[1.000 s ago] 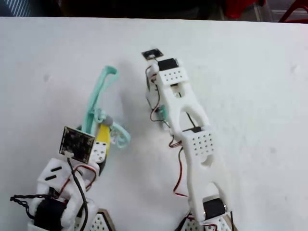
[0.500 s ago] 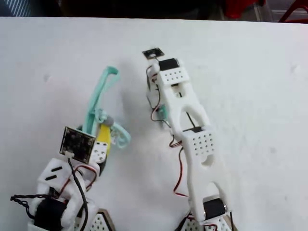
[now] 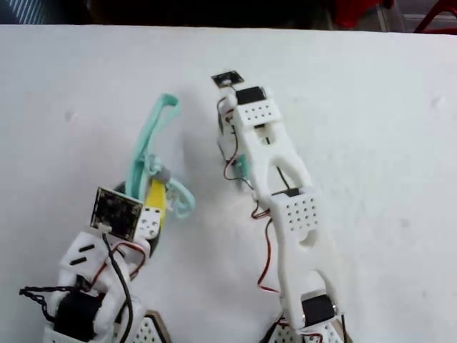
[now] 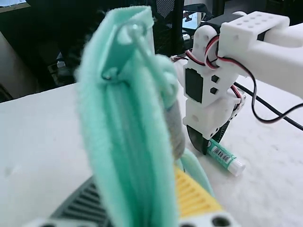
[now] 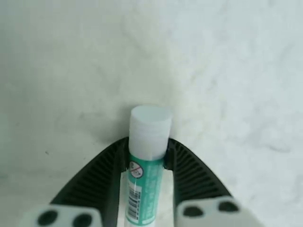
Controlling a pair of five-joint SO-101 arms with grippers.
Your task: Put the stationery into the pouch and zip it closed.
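Observation:
A teal pouch (image 3: 146, 139) stands on its edge left of centre, its zipper side (image 4: 128, 132) facing my left wrist camera, with a grey tab (image 3: 162, 175) near the held end. My left gripper (image 3: 153, 193) is shut on the pouch's near end, the yellow jaw on one side. The green-and-white glue stick (image 5: 149, 123) lies on the white table (image 3: 357, 86), and my right gripper (image 5: 147, 142) is shut around its body. In the left wrist view that right gripper (image 4: 208, 142) stands over the glue stick (image 4: 226, 158), just right of the pouch.
The right arm (image 3: 285, 193) stretches from the near edge up the middle of the table. Dark room and a red object lie beyond the far edge (image 3: 228, 27). Bare tabletop spreads to the far left and right.
The pouch's far tip has shifted slightly up and to the right, and the left arm has edged along with it. The right arm has kept still.

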